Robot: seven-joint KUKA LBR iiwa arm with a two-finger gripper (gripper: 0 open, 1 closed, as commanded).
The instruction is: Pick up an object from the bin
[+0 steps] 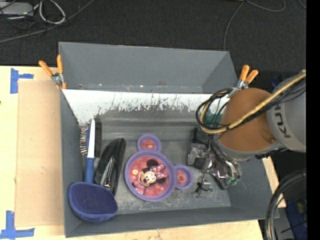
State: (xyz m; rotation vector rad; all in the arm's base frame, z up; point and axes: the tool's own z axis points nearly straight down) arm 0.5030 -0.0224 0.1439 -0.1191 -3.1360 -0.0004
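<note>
Count the contents of the grey bin [70, 149] first: one purple dish [150, 176], one black stapler-shaped thing [111, 164], one dark blue scoop [92, 201], one blue-and-white handle [90, 156] and one patch of bristles [83, 140]. The handle runs up the left wall from the scoop; the bristles sit just beside its upper end; you cannot tell whether the handle belongs to the scoop or to the bristles.

Note the dish's form: one large round bowl with two small round lobes, one at the top and one at the right, in the outline of a mouse head; the bowl's floor carries a cartoon mouse with a pink bow; no lettering on it can be read.

Read the only legible writing on the arm [290, 126] at the right: the letters "KU" on its grey casing; the rest is cut off.

Locate the tool [204, 176] low over the right part of the bin floor, below the orange cover [245, 121] and its looped cables [215, 109]; you cannot tell whether the tool is spread or pressed together, since its tip is lost among dark parts.

Locate the nearest thing: the purple dish lies at the middle of the bin floor, to the left of the tool; its right lobe is just beside the tool; you cannot tell whether they touch. The stapler-shaped thing, scoop, handle and bristles lie along the left side, well apart from the tool.
</note>
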